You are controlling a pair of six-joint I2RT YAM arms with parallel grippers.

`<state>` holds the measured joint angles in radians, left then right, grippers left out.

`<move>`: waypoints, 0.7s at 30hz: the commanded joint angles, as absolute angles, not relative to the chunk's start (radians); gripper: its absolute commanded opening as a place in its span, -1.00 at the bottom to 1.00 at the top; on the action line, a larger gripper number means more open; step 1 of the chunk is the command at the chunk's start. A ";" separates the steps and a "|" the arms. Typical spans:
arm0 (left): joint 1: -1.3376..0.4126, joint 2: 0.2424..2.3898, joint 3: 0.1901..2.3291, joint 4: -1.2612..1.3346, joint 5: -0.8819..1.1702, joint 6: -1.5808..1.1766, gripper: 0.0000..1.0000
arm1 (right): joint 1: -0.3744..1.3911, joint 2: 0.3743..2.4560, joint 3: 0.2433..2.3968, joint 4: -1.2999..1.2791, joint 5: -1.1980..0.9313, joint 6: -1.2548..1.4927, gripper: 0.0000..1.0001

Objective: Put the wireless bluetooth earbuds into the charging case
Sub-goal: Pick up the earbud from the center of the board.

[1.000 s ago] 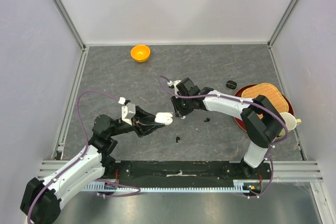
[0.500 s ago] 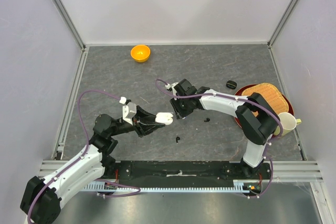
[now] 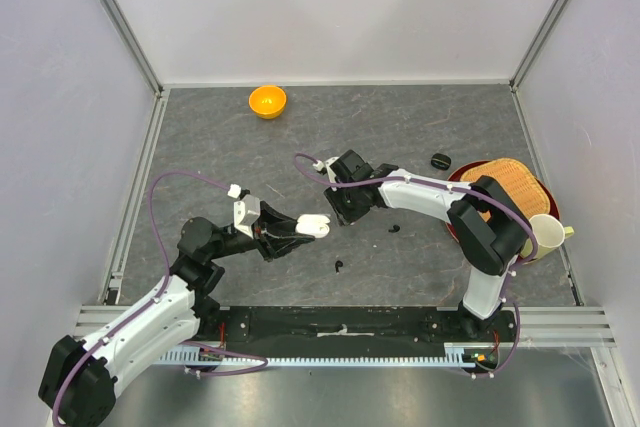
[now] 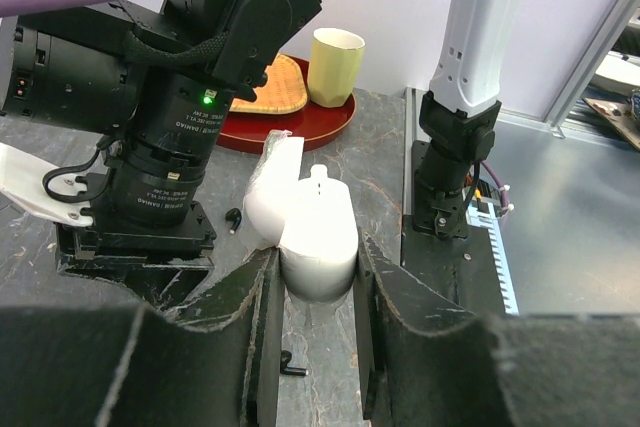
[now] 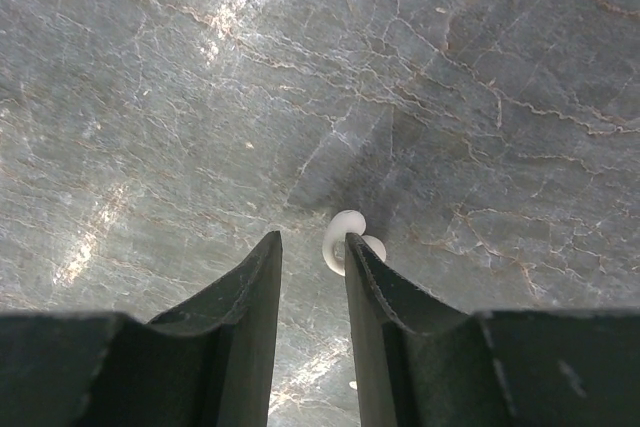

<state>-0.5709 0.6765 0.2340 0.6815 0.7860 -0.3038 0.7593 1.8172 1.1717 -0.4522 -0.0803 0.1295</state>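
Observation:
My left gripper is shut on a white charging case with its lid tipped open, held near the middle of the table; it also shows in the left wrist view. My right gripper points down just beyond it, jaws narrowly open. A white earbud lies on the table against the tip of the right finger, not between the jaws. Two black earbuds lie on the table. A glossy black charging case sits by the tray.
An orange bowl stands at the back. A red tray with a woven basket and a cream cup stands at the right edge. The right arm's wrist is close to the held case.
My right gripper has shifted slightly to the left, nearer the white case. The left arm and the case have not moved.

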 commanded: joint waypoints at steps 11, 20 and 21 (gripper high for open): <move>-0.574 0.684 0.244 0.700 0.770 -0.272 -0.96 | 0.765 1.842 1.223 -0.483 -0.006 0.072 -0.31; -0.574 0.687 0.244 0.701 0.769 -0.270 -0.95 | 0.764 1.852 1.239 -0.489 0.038 0.066 -0.35; -0.574 0.687 0.244 0.701 0.769 -0.271 -0.96 | 0.764 1.853 1.241 -0.489 0.040 0.066 -0.36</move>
